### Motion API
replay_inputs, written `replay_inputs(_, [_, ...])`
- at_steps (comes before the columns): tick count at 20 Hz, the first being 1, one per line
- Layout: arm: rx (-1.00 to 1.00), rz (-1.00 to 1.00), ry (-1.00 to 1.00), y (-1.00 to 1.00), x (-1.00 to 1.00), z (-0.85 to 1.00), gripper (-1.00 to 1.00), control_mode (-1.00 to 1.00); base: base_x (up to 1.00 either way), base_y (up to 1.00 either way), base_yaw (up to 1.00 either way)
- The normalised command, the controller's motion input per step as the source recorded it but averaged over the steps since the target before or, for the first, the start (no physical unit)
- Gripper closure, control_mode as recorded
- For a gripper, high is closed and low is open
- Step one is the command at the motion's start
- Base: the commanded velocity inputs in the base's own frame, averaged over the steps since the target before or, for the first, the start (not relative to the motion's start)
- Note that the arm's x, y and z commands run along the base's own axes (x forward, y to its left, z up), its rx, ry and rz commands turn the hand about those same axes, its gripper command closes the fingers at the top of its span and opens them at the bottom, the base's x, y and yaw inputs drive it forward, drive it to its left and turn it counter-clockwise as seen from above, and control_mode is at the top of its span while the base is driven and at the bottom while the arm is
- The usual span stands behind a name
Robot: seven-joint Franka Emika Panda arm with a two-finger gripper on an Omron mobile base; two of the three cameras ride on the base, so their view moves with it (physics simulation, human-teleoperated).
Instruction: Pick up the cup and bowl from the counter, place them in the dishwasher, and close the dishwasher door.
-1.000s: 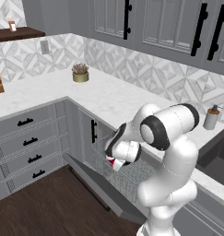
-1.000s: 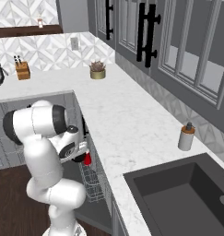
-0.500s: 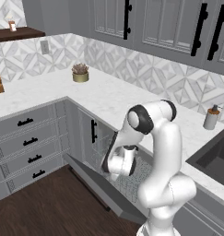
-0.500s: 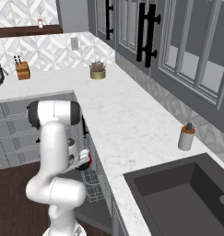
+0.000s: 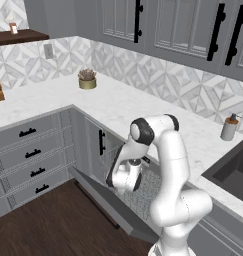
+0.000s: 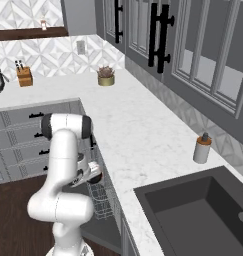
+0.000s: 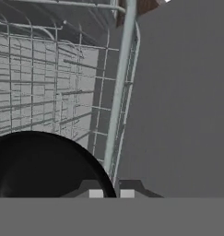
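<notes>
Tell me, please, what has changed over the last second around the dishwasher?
The arm has swung down, lowering its tool to the wire rack over the open dishwasher door; the black bowl sits at the tool's tips. The soap dispenser and potted plant stayed put.

Grey soap dispenser (image 5: pixel 228 128) near the dark sink (image 6: pixel 193 215); small potted plant (image 5: pixel 86 79), perhaps a succulent.

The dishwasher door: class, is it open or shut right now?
Open. The dishwasher door hangs dropped down, tilted outward toward the floor, and the wire rack is exposed beside it.
</notes>
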Motion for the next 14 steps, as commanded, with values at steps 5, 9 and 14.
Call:
replay_inputs(5, [0.0, 0.0, 0.05, -0.27, 0.41, -0.26, 1.0, -1.0, 0.0, 0.0, 0.0])
replay_inputs(9, [0.0, 0.0, 0.05, -0.16, 0.39, -0.46, 1.0, -1.0, 0.0, 0.0, 0.0])
replay_inputs(14, [-0.02, 0.0, 0.01, -0.03, 0.12, -0.52, 1.0, -1.0, 0.0, 0.0, 0.0])
